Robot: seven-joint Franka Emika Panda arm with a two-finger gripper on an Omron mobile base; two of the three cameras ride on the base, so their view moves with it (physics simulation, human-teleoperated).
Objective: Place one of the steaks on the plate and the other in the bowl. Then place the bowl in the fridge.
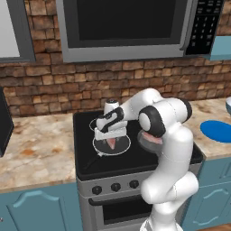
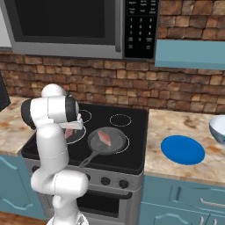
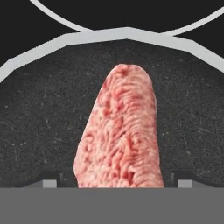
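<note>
Hovering low over the dark round frying pan (image 1: 111, 143), two-finger tool (image 1: 111, 140) spread wide, astride pinkish raw steak (image 3: 119, 135) without gripping. Lying in another dark pan (image 2: 107, 141), second steak (image 2: 104, 136); flat bright blue plate (image 2: 183, 150) bare on marbled worktop (image 2: 184, 169).

Marbled surface (image 2: 176, 173) carries a blue plate (image 2: 182, 150) and a bowl (image 2: 217, 127). Black stove (image 2: 127, 154) between the surface sections carries a frying pan (image 2: 94, 147) and a steak (image 1: 111, 143).

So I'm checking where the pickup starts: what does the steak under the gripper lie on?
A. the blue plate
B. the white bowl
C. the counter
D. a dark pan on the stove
D: in the hand view the steak lies flat on the speckled dark floor of the pan, with the gripper straddling it.
</note>
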